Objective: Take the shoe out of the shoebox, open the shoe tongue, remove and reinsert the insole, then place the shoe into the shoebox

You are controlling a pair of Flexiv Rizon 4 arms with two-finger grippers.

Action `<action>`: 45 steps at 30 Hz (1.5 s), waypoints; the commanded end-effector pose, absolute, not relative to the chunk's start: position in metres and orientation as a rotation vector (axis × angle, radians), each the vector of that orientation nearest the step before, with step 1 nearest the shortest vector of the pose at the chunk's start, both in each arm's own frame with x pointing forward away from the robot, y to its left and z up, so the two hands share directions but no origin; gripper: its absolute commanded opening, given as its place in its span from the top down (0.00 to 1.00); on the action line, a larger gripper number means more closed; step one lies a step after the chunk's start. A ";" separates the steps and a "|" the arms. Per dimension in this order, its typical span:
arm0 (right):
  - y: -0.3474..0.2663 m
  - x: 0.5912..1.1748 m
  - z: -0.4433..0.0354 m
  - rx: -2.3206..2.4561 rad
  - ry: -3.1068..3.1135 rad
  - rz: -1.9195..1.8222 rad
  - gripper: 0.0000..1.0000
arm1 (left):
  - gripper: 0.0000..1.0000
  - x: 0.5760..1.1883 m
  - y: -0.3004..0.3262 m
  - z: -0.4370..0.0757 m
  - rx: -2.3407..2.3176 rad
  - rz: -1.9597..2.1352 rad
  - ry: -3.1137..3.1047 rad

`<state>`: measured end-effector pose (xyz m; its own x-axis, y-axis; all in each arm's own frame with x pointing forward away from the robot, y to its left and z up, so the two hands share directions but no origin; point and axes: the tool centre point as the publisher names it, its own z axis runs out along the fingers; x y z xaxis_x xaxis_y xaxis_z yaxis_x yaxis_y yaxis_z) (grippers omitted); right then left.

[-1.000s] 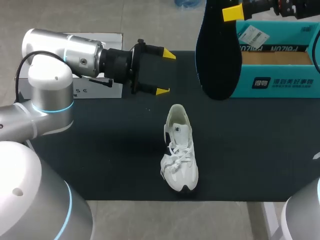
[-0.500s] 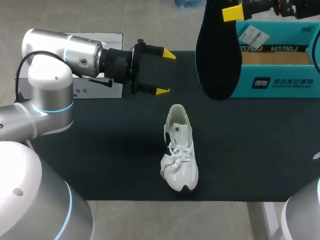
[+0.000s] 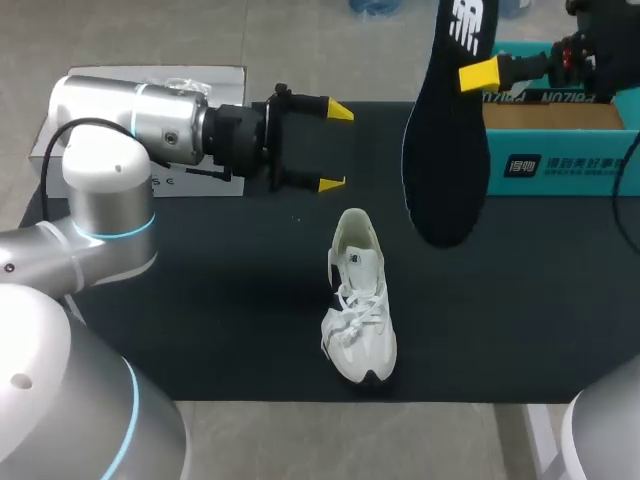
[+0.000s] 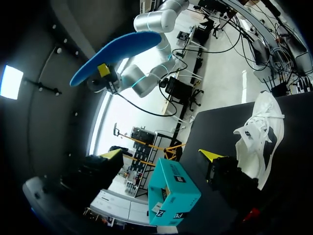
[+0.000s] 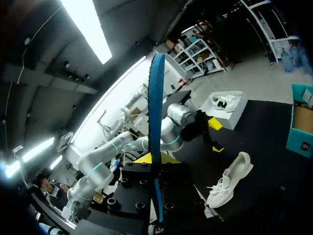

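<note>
Here, the white shoe (image 3: 358,300) is seen resting on the dark mat (image 3: 200,300), toe toward the near edge and collar open. Beyond it, the left gripper (image 3: 335,147) is held above the mat, fingers spread and nothing between them. Higher up, the black insole (image 3: 447,150) is hung toe-down from the right gripper (image 3: 472,74), apparently pinched on both faces, though the far finger is hidden. The teal shoebox (image 3: 560,165) stands at the far right. For reinsertion, the insole's toe should be aimed into the collar while the heel is steadied.

Overhead head view and both wrist views share the shoe (image 3: 358,300).
</note>
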<state>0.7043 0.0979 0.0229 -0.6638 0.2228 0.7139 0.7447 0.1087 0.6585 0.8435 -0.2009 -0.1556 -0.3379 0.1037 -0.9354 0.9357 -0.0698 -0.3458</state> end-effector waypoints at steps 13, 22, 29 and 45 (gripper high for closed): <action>0.101 0.739 -0.060 -1.004 -1.667 -1.454 1.00 | 0.00 0.822 -0.199 -0.140 1.209 -1.414 1.351; 0.118 0.763 -0.095 -0.997 -1.603 -1.377 1.00 | 0.00 0.818 -0.194 -0.134 1.227 -1.389 1.322; 0.133 0.779 -0.111 -1.000 -1.579 -1.346 1.00 | 0.00 0.808 -0.196 -0.130 1.292 -1.357 1.250; 0.171 0.797 -0.121 -0.959 -1.536 -1.292 1.00 | 0.00 0.800 -0.208 -0.127 1.341 -1.342 1.212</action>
<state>0.7898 0.1671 -0.1191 -0.3098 0.0229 0.9505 0.9424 0.1397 0.3038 0.7984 -0.2077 -0.1265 -0.0533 0.0607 -0.9967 0.9863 -0.1528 -0.0621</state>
